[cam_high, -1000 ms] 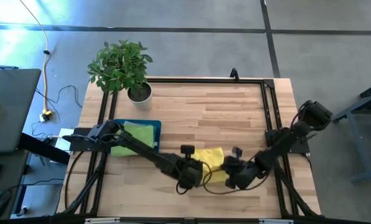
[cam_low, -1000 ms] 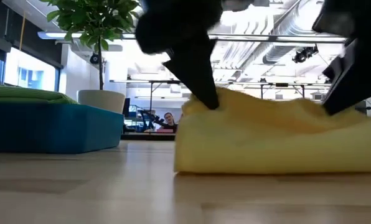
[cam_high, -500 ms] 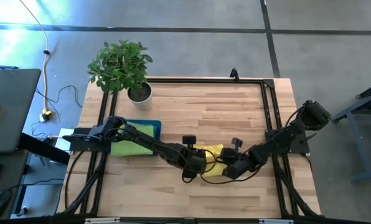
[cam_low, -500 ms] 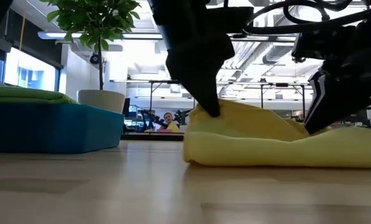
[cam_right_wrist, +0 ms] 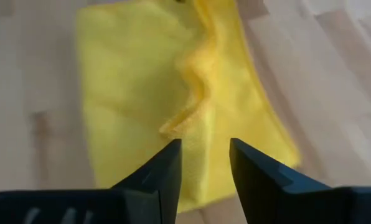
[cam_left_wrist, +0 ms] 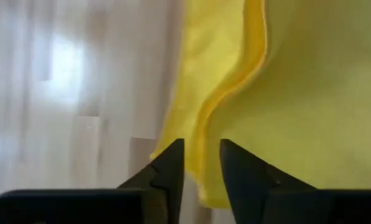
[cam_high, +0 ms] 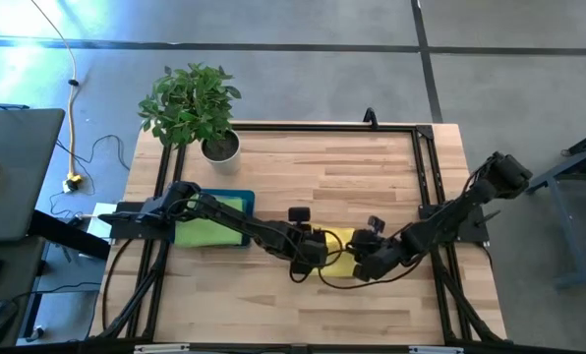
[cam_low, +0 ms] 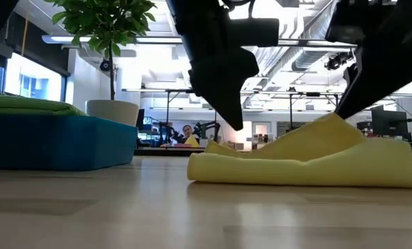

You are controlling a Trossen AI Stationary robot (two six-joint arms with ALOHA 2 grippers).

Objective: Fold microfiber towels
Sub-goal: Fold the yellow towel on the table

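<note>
Near the worktop's (cam_high: 372, 167) front edge, the left gripper (cam_high: 315, 249) and right gripper (cam_high: 360, 260) flank a yellow towel (cam_high: 338, 248), while a tray (cam_high: 242, 202) holding a green towel (cam_high: 206, 222) sits by the left edge, a plant (cam_high: 190, 103) at the back-left corner.

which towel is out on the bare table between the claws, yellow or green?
The yellow towel: it lies folded on the bare wood under the left claw and right claw, both open above it. The green towel sits in the teal tray, away from both.
</note>
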